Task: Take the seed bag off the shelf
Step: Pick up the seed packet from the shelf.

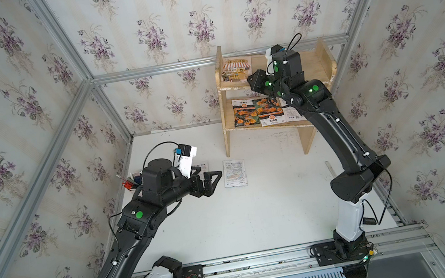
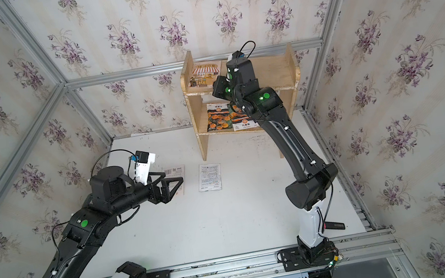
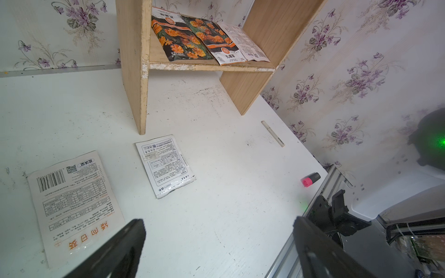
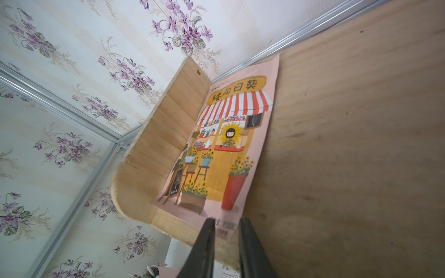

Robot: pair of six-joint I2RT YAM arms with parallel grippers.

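The pale wooden shelf [image 1: 315, 61] [image 2: 274, 71] [image 4: 349, 144] stands at the back right of the table. On its top tier lies a pink seed bag [image 1: 236, 69] [image 2: 203, 76] [image 4: 231, 144] printed with a flower shop. My right gripper [image 4: 226, 220] is at that bag's near edge; its jaws stand a narrow gap apart, and the bag's printed edge shows between them. In both top views the right wrist hides the fingers. My left gripper [image 1: 210, 175] [image 2: 174, 176] [image 3: 216, 226] hovers wide open and empty over the table's left side.
Two orange-flower bags [image 1: 256, 111] [image 3: 192, 38] and a white one lie on the lower tier. Two white bags [image 3: 166, 166] [image 3: 74, 204] lie face down on the table. A pen [image 3: 273, 133] and a pink-capped marker [image 3: 311, 179] lie near the right edge. A pen holder [image 1: 131, 181] stands left.
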